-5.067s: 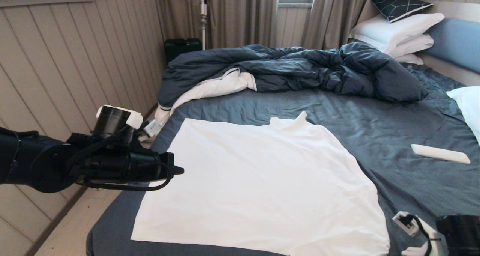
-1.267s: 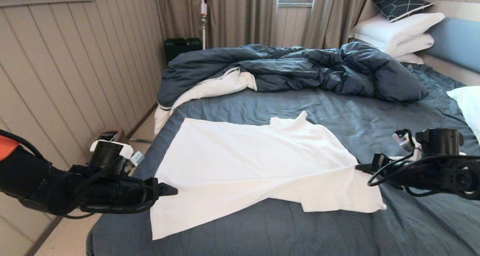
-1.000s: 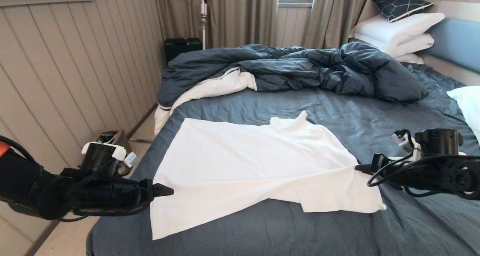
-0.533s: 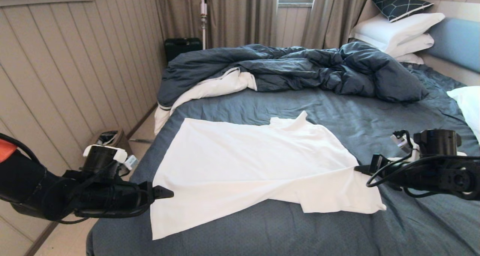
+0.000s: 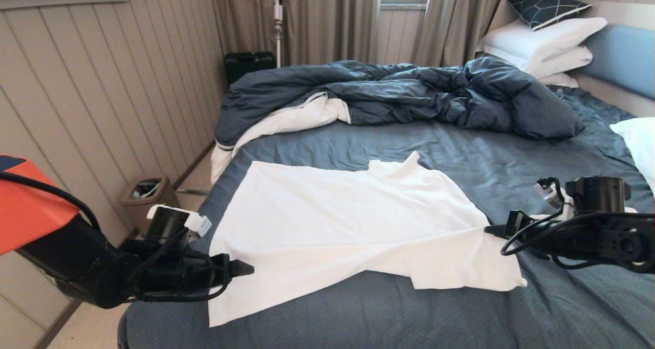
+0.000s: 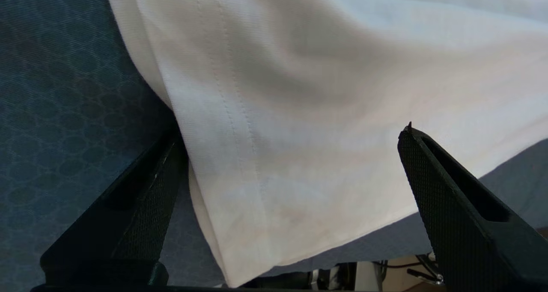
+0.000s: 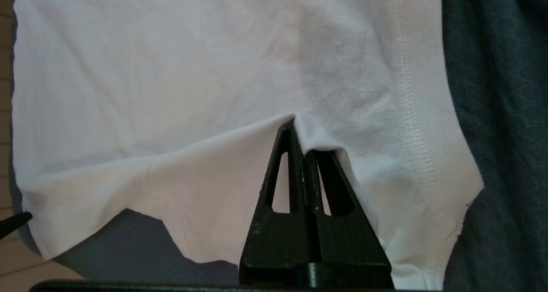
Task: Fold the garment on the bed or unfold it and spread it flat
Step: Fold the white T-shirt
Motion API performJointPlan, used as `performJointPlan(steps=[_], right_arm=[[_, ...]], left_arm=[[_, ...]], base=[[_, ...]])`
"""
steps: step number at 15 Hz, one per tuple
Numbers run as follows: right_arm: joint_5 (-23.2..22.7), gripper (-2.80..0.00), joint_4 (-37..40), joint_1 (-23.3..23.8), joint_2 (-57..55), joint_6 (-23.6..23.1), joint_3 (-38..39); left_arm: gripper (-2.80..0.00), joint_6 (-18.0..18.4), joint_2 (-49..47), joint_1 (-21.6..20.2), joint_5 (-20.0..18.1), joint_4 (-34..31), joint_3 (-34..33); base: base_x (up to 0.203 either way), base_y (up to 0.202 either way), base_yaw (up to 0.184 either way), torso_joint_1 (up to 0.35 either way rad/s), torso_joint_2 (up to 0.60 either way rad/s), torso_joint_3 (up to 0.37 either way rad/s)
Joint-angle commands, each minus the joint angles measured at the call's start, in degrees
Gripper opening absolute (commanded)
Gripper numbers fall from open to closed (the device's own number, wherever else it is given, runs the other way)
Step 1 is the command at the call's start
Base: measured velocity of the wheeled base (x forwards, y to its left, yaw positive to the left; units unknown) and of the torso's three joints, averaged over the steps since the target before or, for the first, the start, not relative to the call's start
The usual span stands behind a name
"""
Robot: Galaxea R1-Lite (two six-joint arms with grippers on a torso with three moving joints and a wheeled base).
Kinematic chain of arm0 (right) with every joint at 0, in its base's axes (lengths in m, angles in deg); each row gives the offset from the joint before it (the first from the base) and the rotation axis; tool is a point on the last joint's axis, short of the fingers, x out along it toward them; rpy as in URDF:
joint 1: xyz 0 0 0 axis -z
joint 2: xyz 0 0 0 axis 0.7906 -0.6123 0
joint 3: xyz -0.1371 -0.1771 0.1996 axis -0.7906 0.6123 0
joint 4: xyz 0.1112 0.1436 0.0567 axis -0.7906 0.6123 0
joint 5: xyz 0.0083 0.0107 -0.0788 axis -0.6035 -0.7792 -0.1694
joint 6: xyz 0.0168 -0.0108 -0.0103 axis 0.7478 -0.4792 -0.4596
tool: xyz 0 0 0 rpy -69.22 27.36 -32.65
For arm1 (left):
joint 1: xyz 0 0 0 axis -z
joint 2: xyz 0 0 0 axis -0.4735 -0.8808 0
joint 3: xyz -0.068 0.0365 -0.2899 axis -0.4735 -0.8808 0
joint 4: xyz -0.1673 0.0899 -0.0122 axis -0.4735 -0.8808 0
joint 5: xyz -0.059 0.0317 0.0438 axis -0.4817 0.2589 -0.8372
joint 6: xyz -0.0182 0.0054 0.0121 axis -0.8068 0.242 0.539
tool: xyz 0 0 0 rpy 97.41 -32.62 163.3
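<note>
The white garment (image 5: pixel 332 221) lies on the bed's dark blue sheet (image 5: pixel 460 154), neck piece toward the duvet. Its near right part is drawn up into a diagonal fold. My right gripper (image 5: pixel 488 230) is shut on that fold at the garment's right edge; in the right wrist view the right gripper (image 7: pixel 302 142) pinches a ridge of the white cloth (image 7: pixel 171 69). My left gripper (image 5: pixel 245 268) is low at the garment's near left edge. In the left wrist view the left gripper (image 6: pixel 291 131) is open, its black fingers (image 6: pixel 141 185) straddling the hemmed cloth (image 6: pixel 321 69) without closing on it.
A rumpled dark blue duvet (image 5: pixel 399 93) with white lining fills the far half of the bed. White pillows (image 5: pixel 542 37) stack at the headboard, another (image 5: pixel 637 144) at the right edge. A waste bin (image 5: pixel 146 198) stands on the floor by the panelled wall.
The garment lay flat five seconds ago; the right gripper has since drawn its near right part up. In the last half second the left gripper moved right over the garment's near left edge.
</note>
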Motion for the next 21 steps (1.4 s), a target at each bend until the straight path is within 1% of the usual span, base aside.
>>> performJointPlan(steps=[1,2,7,10,11,12,16,19,21], right_arm=[[-0.2,-2.8,-0.2,-0.1,0.1,0.1,0.1],[-0.2,-2.8,-0.2,-0.1,0.1,0.1,0.1],[-0.2,-2.8,-0.2,0.0,0.4,0.1,0.5],[-0.2,-2.8,-0.3,0.3,0.5,0.1,0.4],[-0.2,-2.8,-0.3,0.6,0.5,0.1,0.0],[-0.2,-2.8,-0.3,0.7,0.5,0.1,-0.3],[-0.2,-2.8,0.0,0.5,-0.1,0.1,-2.8],[-0.2,-2.8,0.2,0.2,-1.6,0.1,-4.4],[-0.2,-2.8,0.2,0.1,-2.7,0.1,-5.4]], left_arm=[[0.0,-0.2,-0.7,0.3,-0.1,0.1,0.1],[-2.8,-0.2,-0.7,0.3,-0.1,0.1,0.0],[-2.8,0.0,1.3,0.3,-0.2,0.1,-0.6],[-2.8,-0.2,5.6,0.3,-0.6,-0.9,0.1],[-2.8,-0.2,6.6,0.6,-0.7,-1.8,1.6],[-2.8,-0.2,7.2,1.0,-0.7,-4.0,3.8],[-2.8,-0.1,8.2,1.2,-1.3,-14.5,14.2],[-2.8,-0.1,7.1,1.2,-1.4,-18.9,20.3],[-2.8,-0.1,4.9,1.0,-1.4,-19.8,22.7]], base=[[0.0,0.0,0.0,0.0,0.0,0.0],[0.0,0.0,0.0,0.0,0.0,0.0],[0.0,0.0,0.0,0.0,0.0,0.0],[0.0,0.0,0.0,0.0,0.0,0.0],[0.0,0.0,0.0,0.0,0.0,0.0],[0.0,0.0,0.0,0.0,0.0,0.0],[0.0,0.0,0.0,0.0,0.0,0.0],[0.0,0.0,0.0,0.0,0.0,0.0],[0.0,0.0,0.0,0.0,0.0,0.0]])
